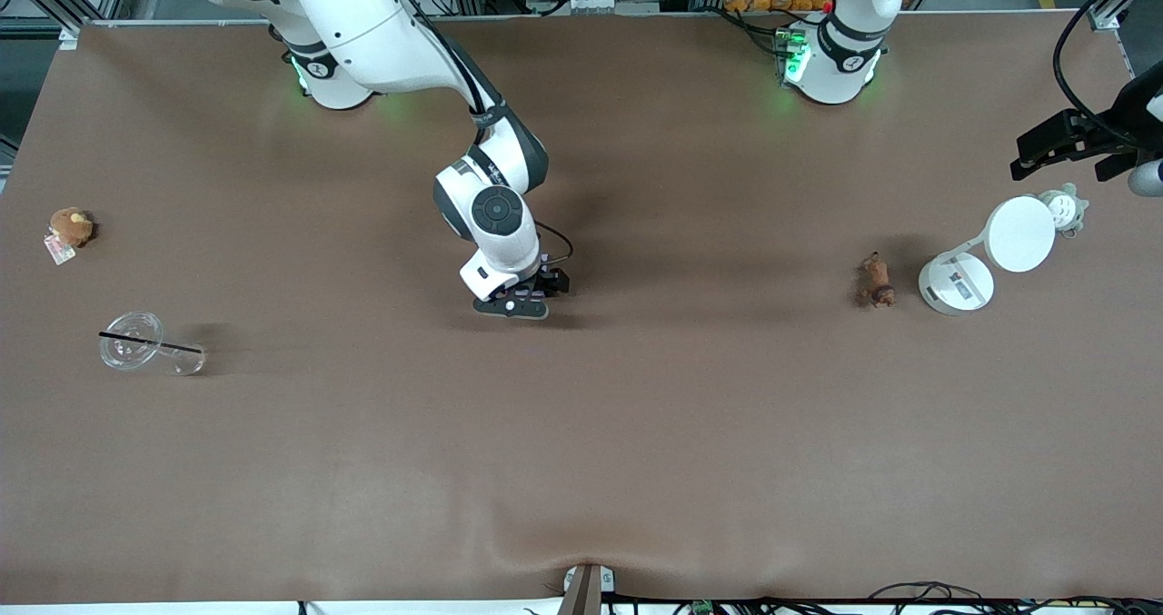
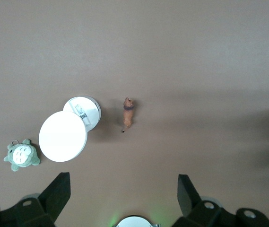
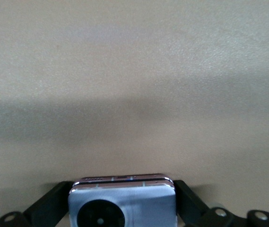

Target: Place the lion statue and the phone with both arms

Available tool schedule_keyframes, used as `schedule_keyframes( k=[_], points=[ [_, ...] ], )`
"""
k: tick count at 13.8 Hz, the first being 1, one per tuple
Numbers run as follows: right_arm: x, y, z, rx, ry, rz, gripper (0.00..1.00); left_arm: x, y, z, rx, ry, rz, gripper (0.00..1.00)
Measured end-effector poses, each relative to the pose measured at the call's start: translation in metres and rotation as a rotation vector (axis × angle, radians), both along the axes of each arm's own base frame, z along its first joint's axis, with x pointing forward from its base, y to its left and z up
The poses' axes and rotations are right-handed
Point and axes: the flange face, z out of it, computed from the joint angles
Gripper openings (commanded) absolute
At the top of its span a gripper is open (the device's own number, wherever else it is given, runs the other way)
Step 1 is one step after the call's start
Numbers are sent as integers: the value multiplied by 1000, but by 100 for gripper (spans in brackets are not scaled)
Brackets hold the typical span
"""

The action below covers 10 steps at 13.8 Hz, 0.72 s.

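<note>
We have the right gripper (image 1: pixel 525 299) open around the phone (image 3: pixel 122 201) low over the table's middle, well apart from the lion statue (image 1: pixel 877 281). Our left gripper (image 2: pixel 124 194), spread wide (ready to descend, we judge), hovers above the statue.

Front view: high camera facing robot bases, covers whole bench (image 1: pixel 581 433).
Left wrist view: looks straight down from well above bench, between spread fingers of left pincer (image 2: pixel 124 198). Shares lion statue (image 2: pixel 127 113) (image 1: pixel 877 281), white lamp (image 2: pixel 68 130) (image 1: pixel 986 256) and grey-green toy (image 2: pixel 22 154) (image 1: pixel 1065 208) with front view.
Right wrist view: very close to bench, phone (image 3: pixel 122 201) fills foreground between open fingers of right pincer (image 3: pixel 122 203).
</note>
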Motion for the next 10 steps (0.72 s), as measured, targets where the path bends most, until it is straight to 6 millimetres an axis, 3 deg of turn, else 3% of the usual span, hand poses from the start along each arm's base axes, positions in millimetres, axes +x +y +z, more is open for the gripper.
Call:
schedule_keyframes(
  k=[3, 10],
  points=[
    [1, -4, 8, -18, 18, -4, 100, 0, -1, 0, 0, 0, -1, 100],
    [-1, -6, 5, -22, 23, -4, 100, 0, -4, 0, 0, 0, -7, 100]
  ],
)
